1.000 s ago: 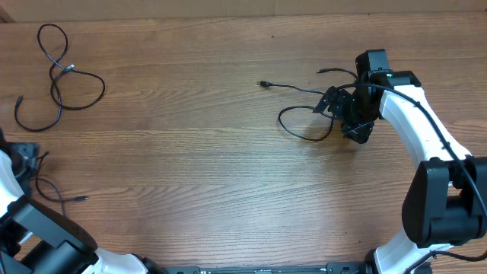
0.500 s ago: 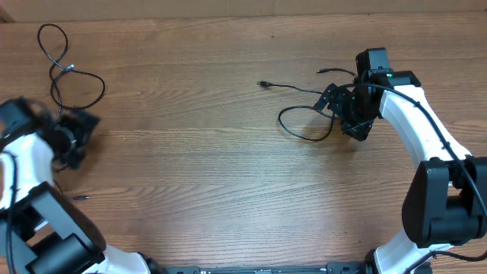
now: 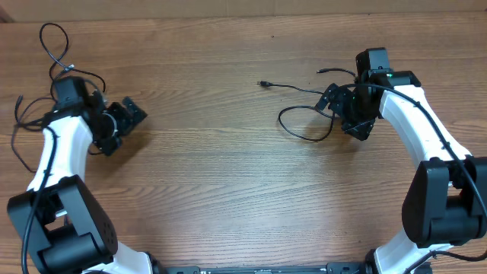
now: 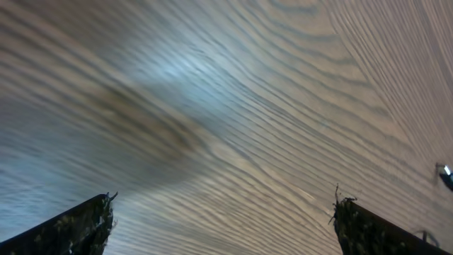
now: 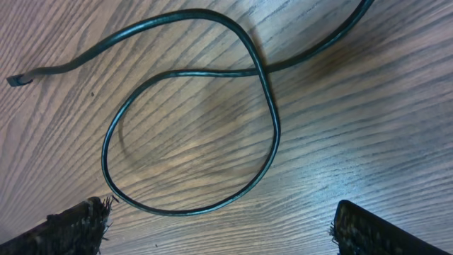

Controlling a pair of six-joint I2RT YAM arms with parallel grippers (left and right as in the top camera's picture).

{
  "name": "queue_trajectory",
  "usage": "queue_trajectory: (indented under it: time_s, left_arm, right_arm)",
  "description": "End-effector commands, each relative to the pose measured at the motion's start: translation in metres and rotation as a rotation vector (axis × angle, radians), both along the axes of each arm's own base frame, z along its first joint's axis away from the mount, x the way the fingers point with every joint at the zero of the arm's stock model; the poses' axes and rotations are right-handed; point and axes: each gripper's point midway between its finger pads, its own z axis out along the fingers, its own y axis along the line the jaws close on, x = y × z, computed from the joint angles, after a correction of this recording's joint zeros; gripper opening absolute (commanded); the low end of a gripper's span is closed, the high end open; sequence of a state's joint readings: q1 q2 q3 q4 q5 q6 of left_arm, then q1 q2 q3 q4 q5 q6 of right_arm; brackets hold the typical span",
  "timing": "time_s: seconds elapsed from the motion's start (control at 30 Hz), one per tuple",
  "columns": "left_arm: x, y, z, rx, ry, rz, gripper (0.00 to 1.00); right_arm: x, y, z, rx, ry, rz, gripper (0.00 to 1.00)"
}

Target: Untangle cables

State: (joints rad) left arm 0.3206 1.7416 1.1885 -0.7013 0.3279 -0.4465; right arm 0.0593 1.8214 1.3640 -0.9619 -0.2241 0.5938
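Two cable groups lie on the wood table (image 3: 228,198), well apart, one nr each arm. The left cable (image 3: 50,46) is a thin black cord in the top-left corner: a loop at the top, then it runs down behind the L arm (image 3: 57,144) and shows again nr the table's left edge; how it lies under the arm can't be seen. The L gripper (image 3: 123,128) is just right of that cord, not touching it, jaws spread wide w/ nothing btwn them. In the left wrist view the L gripper (image 4: 223,205) shows both fingertips far apart over bare, blurred wood grain; a tiny bright spot sits at the right edge, too small to tell what. The right cable (image 3: 304,138) sits right of centre: one plug end (image 3: 263,82) points left, the cord runs right from it, and a loop lies below, its right side passing under the R gripper (image 3: 342,116). A second short lead w/ a plug (image 3: 321,71) sticks out above. R gripper's jaws are also wide, gripping nothing. The right wrist view shows the R gripper (image 5: 219,212) low over the loop (image 5: 276,138), which crosses itself once at the top and lies flat on the wood; its lower-left curve is just beside one fingertip (image 5: 88,216), and a free end (image 5: 15,80) trails off left.
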Motion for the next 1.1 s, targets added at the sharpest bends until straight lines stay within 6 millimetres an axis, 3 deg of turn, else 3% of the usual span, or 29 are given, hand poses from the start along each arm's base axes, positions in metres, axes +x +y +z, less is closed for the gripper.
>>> queue_trajectory:
  time_s: [0.0,0.27,0.43,0.63,0.87,0.93,1.0,1.07]
  left_arm:
    - [0.012,-0.033,0.003,0.030,-0.029,-0.094,1.00]
    - [0.052,-0.115,0.023,0.059,-0.227,-0.306,0.99]
    - [0.063,-0.183,0.039,0.053,-0.354,-0.454,0.99]
    - [0.057,-0.257,0.051,0.064,-0.457,-0.598,1.00]
    - [0.032,-0.315,0.046,0.102,-0.468,-0.694,1.00]
    - [0.026,-0.329,0.041,0.092,-0.462,-0.704,1.00]
    - [0.017,-0.355,0.022,0.070,-0.449,-0.737,1.00]
    - [0.016,-0.363,0.010,0.051,-0.428,-0.723,0.99]
  right_arm:
    - [0.002,-0.003,0.008,-0.013,-0.031,0.003,1.00]
    - [0.002,-0.003,0.008,-0.013,-0.031,0.003,1.00]
    - [0.002,-0.003,0.008,-0.013,-0.031,0.003,1.00]
    - [0.002,-0.003,0.008,-0.013,-0.032,0.003,1.00]
    - [0.009,-0.002,0.010,-0.012,-0.061,0.003,1.00]
    - [0.009,-0.002,0.010,-0.012,-0.062,0.003,1.00]
    - [0.009,-0.002,0.010,-0.012,-0.062,0.003,1.00]
    - [0.009,-0.002,0.010,-0.012,-0.062,0.003,1.00]
